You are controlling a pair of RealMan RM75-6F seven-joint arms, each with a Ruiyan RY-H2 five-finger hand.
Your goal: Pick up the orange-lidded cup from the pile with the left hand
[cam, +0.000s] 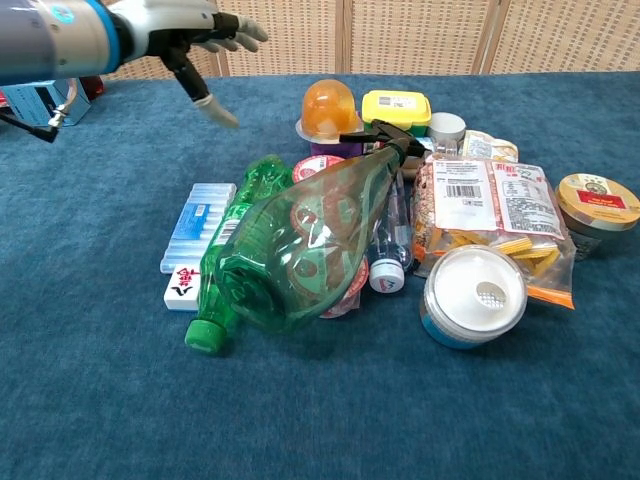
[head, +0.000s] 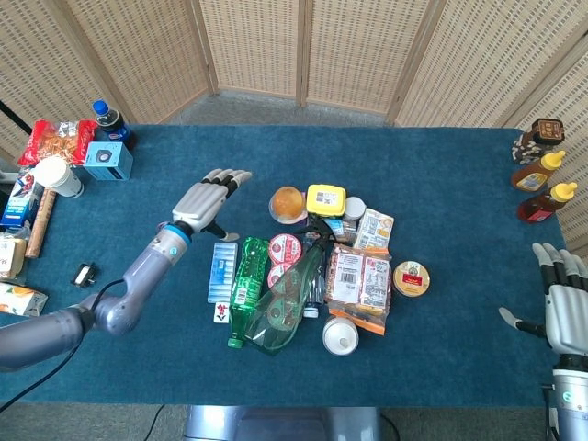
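Note:
The orange-lidded cup [head: 288, 204] [cam: 329, 110] stands at the far left edge of the pile, beside a yellow tub [head: 326, 199]. My left hand [head: 209, 199] [cam: 196, 30] hovers open to the left of the cup, fingers spread and pointing toward it, a short gap away and touching nothing. At the table's right front edge my right hand [head: 566, 310] is open and empty; the chest view does not show it.
The pile holds a green bottle [head: 244, 286], a green spray bottle [cam: 310, 230], a blue blister pack [head: 223, 269], a snack bag [head: 359, 277], a white-lidded jar [cam: 473, 296] and a round tin [head: 411, 277]. Sauce bottles [head: 540, 172] stand far right; boxes and a cola bottle [head: 108, 120] far left.

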